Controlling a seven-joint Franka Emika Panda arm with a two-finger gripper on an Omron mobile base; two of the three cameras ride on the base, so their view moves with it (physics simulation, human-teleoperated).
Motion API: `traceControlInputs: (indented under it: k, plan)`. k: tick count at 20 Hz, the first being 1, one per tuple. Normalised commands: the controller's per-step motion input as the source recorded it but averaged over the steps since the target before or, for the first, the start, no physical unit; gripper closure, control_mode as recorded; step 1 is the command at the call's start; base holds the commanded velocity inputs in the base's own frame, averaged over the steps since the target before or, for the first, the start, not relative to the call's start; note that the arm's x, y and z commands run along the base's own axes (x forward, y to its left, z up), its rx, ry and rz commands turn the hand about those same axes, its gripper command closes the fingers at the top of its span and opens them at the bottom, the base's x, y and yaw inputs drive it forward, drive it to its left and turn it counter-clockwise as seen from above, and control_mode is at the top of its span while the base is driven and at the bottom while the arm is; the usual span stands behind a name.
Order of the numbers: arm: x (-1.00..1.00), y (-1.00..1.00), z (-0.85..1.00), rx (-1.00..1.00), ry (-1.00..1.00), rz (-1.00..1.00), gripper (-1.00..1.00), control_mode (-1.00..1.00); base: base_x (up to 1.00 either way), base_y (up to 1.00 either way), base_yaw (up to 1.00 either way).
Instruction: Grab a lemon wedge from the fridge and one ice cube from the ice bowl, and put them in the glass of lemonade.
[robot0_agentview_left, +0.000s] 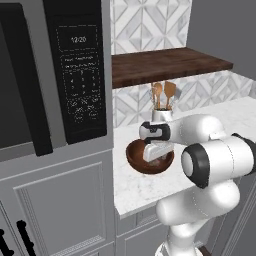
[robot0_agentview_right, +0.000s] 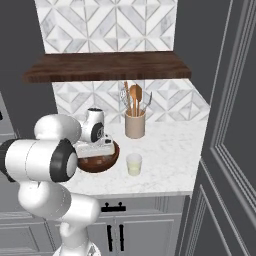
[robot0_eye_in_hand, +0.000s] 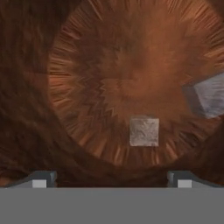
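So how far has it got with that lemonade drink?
Done: I can't tell whether the lemon wedge is in the glass of lemonade. In hand: the end effector hangs open inside the ice bowl, right above an ice cube, with nothing gripped yet. Left: close on the cube, lift it and drop it into the glass beside the bowl.

Ice bowl (robot0_eye_in_hand: 87, 52): dark reddish-brown wood, radial grain streaks, lighter orange-brown toward centre. Ice cube (robot0_eye_in_hand: 144, 131), lower centre of hand view: pale grey, mottled. Second cube (robot0_eye_in_hand: 210, 94), right edge: grey, darker shaded side. Glass of lemonade (robot0_agentview_right: 133, 164): clear, pale yellow. Utensil crock (robot0_agentview_right: 135, 125): beige, with orange-brown wooden spoons. Counter (robot0_agentview_right: 170, 150): white marble, faint grey specks. Backsplash (robot0_agentview_right: 100, 22): white-grey diamond tiles. Shelf (robot0_agentview_right: 110, 65): dark brown wood. Microwave (robot0_agentview_left: 75, 75), upper left: black, grey frame.
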Motion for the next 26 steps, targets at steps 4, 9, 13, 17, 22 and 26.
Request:
traceControlInputs:
  k: [4,9,13,17,22,26]
  plan:
    - [0.00,0.02,-0.31,0.00,0.01,0.01,-1.00,-1.00,0.00,0.00,0.00]
    - [0.03,0.08,-0.22,0.00,0.00,0.02,-1.00,-1.00,0.00,0.00,0.00]
    - [0.11,0.12,-0.10,0.00,0.00,0.03,-1.00,-1.00,0.00,0.00,0.00]
    - [0.16,0.04,0.00,0.00,0.00,0.01,-1.00,-1.00,0.00,0.00,0.00]
    - [-0.01,-0.01,0.00,0.00,0.00,0.00,-1.00,-1.00,0.00,0.00,0.00]
    - [-0.14,-0.06,0.00,0.02,0.00,0.02,-1.00,-1.00,0.00,0.00,0.00]
